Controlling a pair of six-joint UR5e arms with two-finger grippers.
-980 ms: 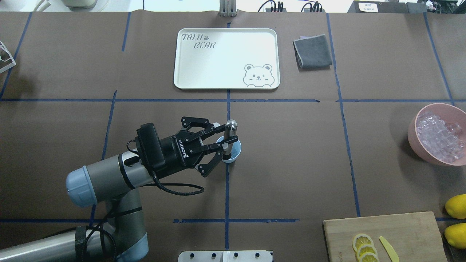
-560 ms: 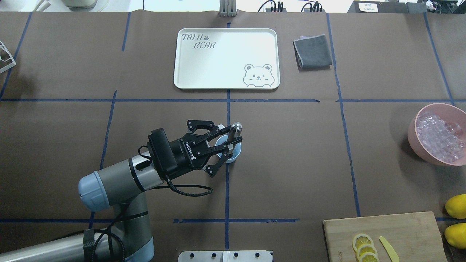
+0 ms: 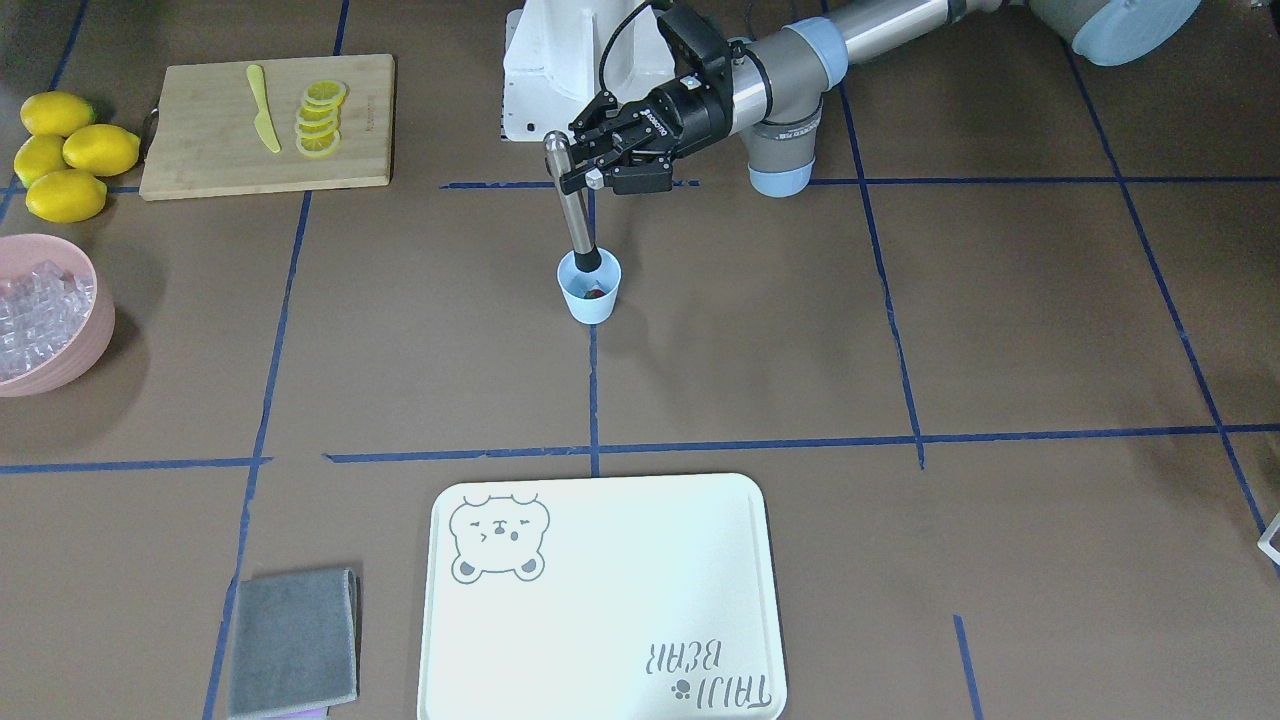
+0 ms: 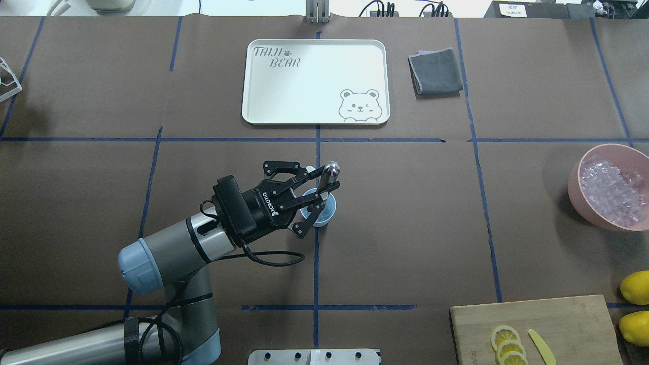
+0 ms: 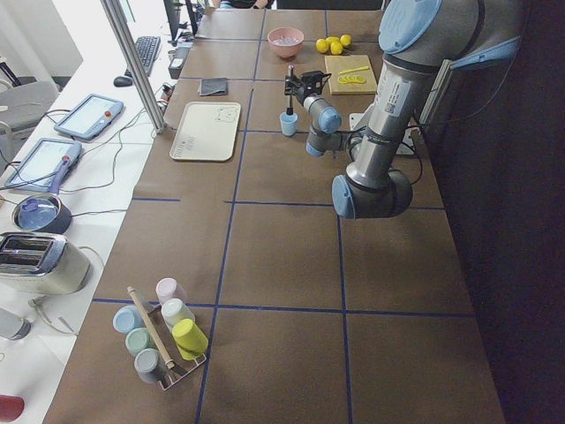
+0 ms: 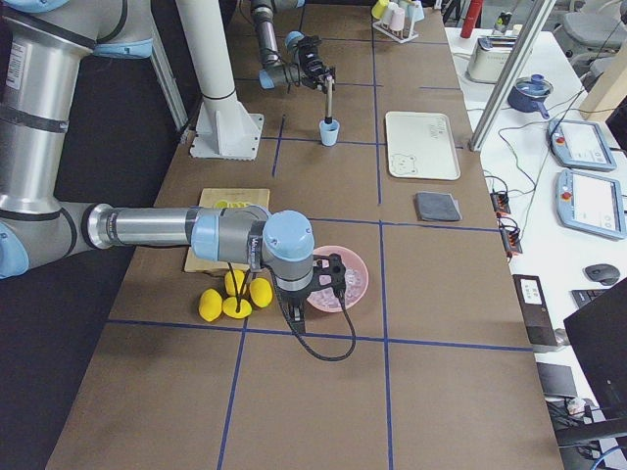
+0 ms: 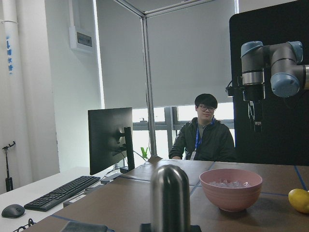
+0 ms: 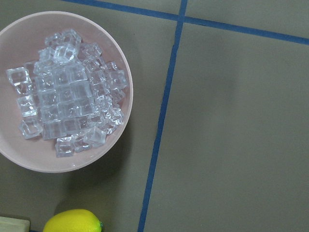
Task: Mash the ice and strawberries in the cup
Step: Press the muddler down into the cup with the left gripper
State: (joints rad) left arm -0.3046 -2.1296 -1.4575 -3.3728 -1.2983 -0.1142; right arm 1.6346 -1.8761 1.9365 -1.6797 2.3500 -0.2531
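The light-blue cup (image 3: 592,302) stands on the table's centre line, also seen from overhead as the cup (image 4: 328,213). A bit of red strawberry (image 3: 596,293) shows inside it. My left gripper (image 3: 573,170) is shut on a steel muddler (image 3: 574,222), whose lower end is in the cup and whose top leans to the right. No ice shows in the cup; ice (image 8: 67,96) fills the pink bowl (image 8: 123,67). My right gripper (image 6: 336,277) hangs over that bowl; it is open.
A cream tray (image 4: 248,101) and a grey cloth (image 4: 436,71) lie at the far side. A cutting board (image 4: 557,314) with lemon slices and a yellow knife sits near right, beside whole lemons (image 4: 636,286). A person (image 7: 205,140) sits beyond the table's end.
My left arm has moved only slightly. The muddler's top has shifted right and farther away while its lower end stays in the cup.
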